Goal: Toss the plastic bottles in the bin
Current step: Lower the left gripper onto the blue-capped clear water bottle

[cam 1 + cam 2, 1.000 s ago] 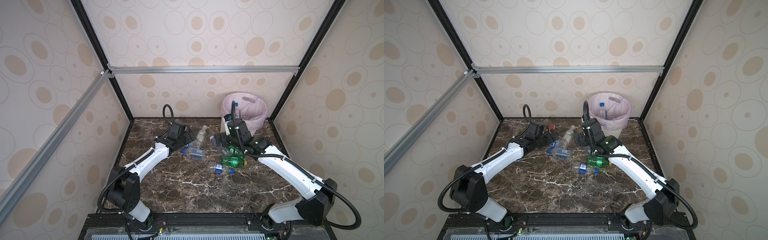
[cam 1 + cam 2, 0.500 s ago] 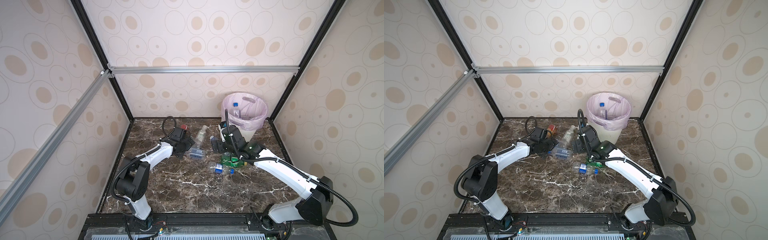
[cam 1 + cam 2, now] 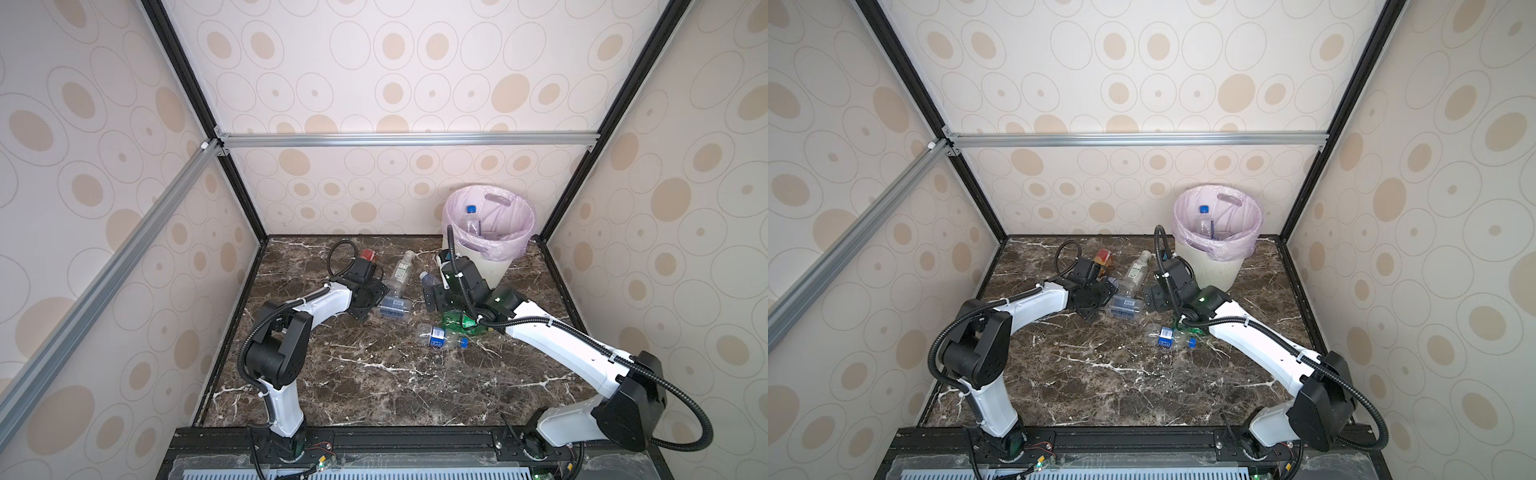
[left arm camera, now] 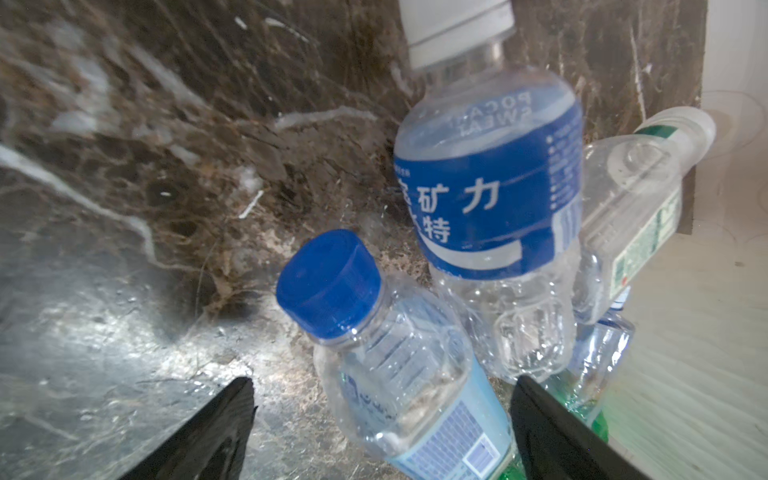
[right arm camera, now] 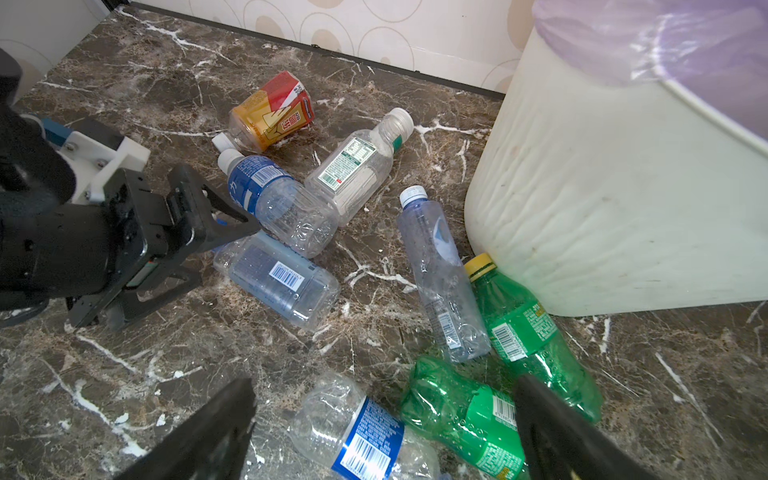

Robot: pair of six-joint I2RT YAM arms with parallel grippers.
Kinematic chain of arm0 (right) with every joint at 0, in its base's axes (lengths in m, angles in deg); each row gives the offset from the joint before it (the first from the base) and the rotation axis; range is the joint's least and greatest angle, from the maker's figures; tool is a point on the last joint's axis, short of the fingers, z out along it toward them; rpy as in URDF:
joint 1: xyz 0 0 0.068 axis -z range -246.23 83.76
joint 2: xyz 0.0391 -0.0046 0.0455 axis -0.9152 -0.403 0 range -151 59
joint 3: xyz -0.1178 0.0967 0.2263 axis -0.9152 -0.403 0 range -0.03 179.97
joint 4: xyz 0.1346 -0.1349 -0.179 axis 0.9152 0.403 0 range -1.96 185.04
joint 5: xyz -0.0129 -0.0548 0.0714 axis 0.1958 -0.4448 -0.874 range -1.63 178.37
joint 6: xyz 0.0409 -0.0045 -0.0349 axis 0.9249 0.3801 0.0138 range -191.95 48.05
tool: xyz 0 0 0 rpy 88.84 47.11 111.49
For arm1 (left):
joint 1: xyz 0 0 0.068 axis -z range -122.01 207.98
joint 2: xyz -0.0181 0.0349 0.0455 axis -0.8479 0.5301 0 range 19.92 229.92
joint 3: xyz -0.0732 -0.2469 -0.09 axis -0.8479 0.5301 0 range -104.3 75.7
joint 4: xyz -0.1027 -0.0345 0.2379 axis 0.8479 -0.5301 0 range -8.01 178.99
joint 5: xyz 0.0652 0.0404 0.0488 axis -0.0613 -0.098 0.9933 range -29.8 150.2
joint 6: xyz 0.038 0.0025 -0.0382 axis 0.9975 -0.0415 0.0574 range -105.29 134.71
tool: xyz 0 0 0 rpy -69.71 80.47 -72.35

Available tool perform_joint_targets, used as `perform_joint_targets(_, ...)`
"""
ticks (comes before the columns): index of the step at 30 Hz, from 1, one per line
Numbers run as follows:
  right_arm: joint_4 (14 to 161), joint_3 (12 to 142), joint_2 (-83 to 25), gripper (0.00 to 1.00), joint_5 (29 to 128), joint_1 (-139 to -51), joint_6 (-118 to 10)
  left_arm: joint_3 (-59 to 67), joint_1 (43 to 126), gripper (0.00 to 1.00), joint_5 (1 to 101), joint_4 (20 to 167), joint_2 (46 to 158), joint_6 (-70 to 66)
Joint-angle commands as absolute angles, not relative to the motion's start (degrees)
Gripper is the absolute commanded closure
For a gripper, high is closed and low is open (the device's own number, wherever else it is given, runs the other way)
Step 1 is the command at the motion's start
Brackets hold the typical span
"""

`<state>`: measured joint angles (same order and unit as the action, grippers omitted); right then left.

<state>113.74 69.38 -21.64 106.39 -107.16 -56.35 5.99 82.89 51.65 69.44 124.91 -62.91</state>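
Several plastic bottles lie on the marble floor between my arms. My left gripper (image 4: 382, 382) is open, its jaws either side of a clear blue-capped bottle (image 4: 395, 365) with gaps on both sides; the same bottle (image 5: 278, 278) and the left gripper (image 5: 228, 253) also show in the right wrist view. A blue-labelled white-capped bottle (image 4: 490, 199) lies beside it. My right gripper (image 5: 384, 382) hangs open above a crushed clear bottle (image 5: 353, 432) and a green bottle (image 5: 461, 411). In both top views the bin (image 3: 486, 266) (image 3: 1217, 270) stands at the back right, a bottle (image 3: 471, 220) inside it.
An amber bottle (image 5: 270, 112) and a clear green-labelled bottle (image 5: 357, 166) lie away from the bin; a tall clear bottle (image 5: 440, 270) and a second green bottle (image 5: 523, 328) lie near the bin's wall (image 5: 602, 187). Patterned walls enclose the floor on three sides.
My right gripper has come down and away from the bin to just over the bottles. My left arm has folded lower, bringing its gripper down around the blue-capped bottle.
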Motion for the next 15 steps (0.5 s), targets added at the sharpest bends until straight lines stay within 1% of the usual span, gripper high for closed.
perform_joint_targets(1,112.46,68.01,-20.19,0.00,106.77,-107.65,-56.07,3.54,83.21,0.05,53.54,67.09,125.63,-64.27)
perform_joint_targets(10,112.11,67.82,-21.12,0.00,104.65,-107.68,-56.12,2.85,83.21,0.06,53.08,67.63,128.58,-63.60)
perform_joint_targets(15,112.30,67.82,-21.25,0.00,105.22,-107.67,-56.23,2.47,83.21,0.10,53.26,66.86,129.03,-62.40)
